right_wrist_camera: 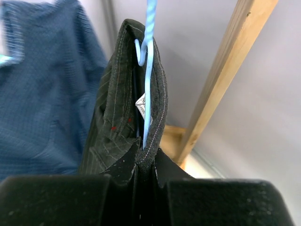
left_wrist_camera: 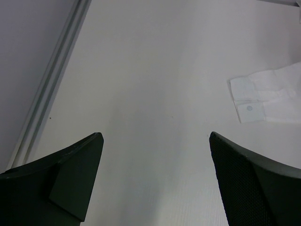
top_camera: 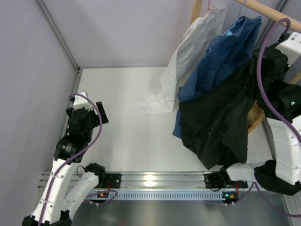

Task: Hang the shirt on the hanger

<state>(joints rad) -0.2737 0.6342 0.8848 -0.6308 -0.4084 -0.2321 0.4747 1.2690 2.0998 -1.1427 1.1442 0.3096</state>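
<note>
Right claw (right_wrist_camera: 143, 170) pinches the shirt (right_wrist_camera: 115, 117) collar beside the hanger (right_wrist_camera: 149, 52); left claw (left_wrist_camera: 155, 141) gapes wide.

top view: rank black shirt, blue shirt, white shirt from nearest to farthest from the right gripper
1. black shirt, pinched in the right gripper at the far right.
2. blue shirt, hanging just left of it.
3. white shirt, farthest left.

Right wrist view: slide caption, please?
The right pincer grips the black shirt at its collar, around the light-blue hanger; blue shirt beside.
</note>
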